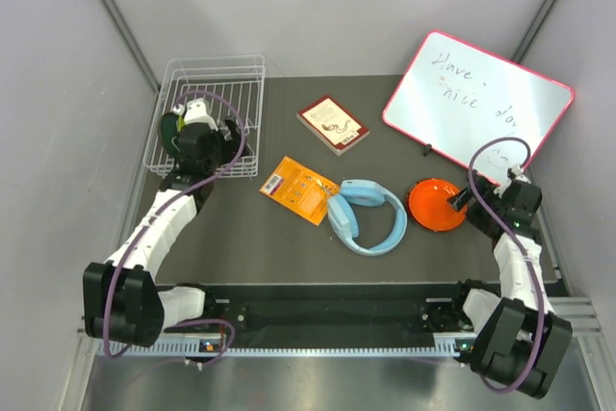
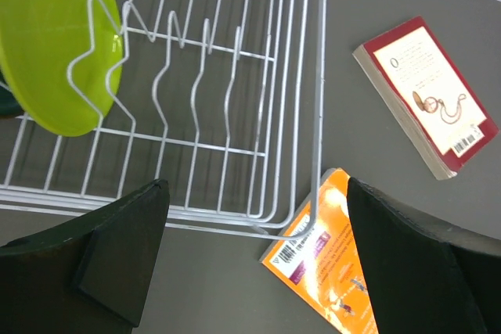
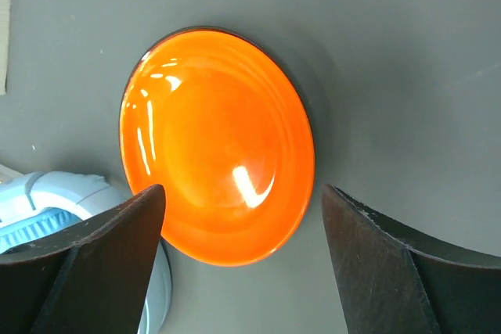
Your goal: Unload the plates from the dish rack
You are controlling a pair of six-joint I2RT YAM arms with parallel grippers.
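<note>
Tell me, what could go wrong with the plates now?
1. The green plate stands wedged between prongs of the rack. If the open left gripper pulls it crooked, it might snag and drag the rack along.
2. The orange plate lies right beside the headphones. The open right gripper hangs over it, so a low move could knock either one.

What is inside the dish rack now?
One lime-green plate stands upright between the prongs of the dish rack; the slots beside it are empty. Anything behind the plate is hidden, and the left arm covers that corner.
</note>
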